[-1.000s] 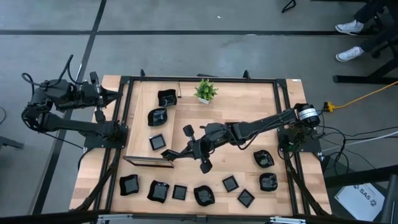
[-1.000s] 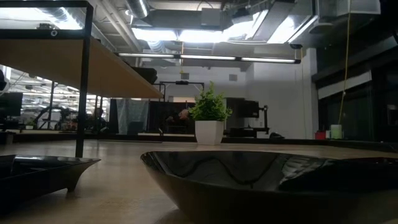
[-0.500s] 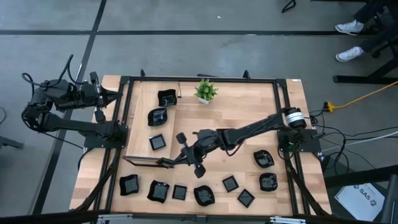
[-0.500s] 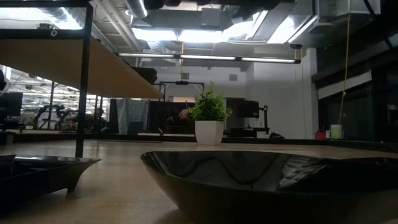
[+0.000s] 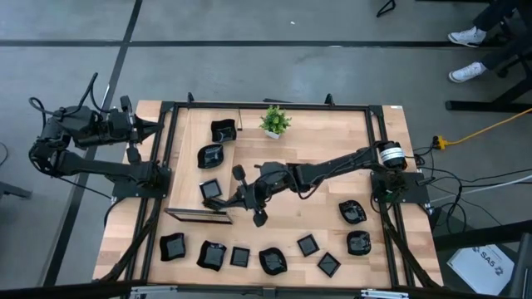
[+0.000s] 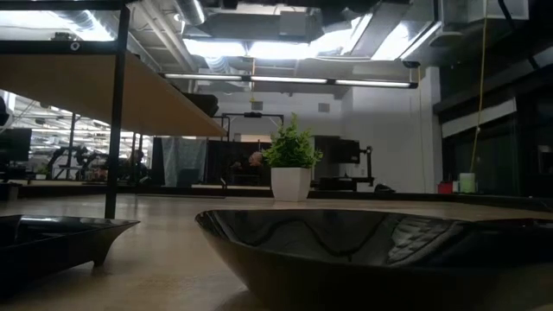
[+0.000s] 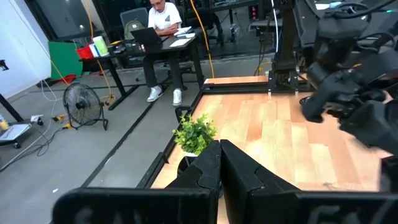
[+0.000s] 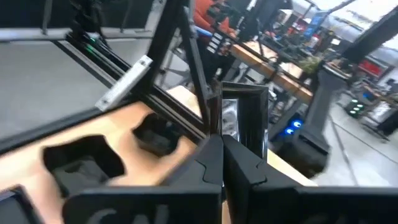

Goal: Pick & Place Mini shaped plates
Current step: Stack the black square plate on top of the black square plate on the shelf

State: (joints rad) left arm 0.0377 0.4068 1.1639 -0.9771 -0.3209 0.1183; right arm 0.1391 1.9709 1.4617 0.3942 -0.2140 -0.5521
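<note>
right claw (image 5: 223,202) gripping upright square plate (image 8: 244,121)

The high view is evenly lit and sharp, with soft, short shadows on the tabletop (image 5: 332,137). The low view is dim and backlit by bright ceiling lights (image 6: 285,47); the near black dish (image 6: 363,250) mirrors them in glare. The right wrist view is smeared with motion blur; the left wrist view stays clear.

Bare wood right of potted plant (image 5: 274,120); plates (image 5: 272,261) crowd near edge.
</note>
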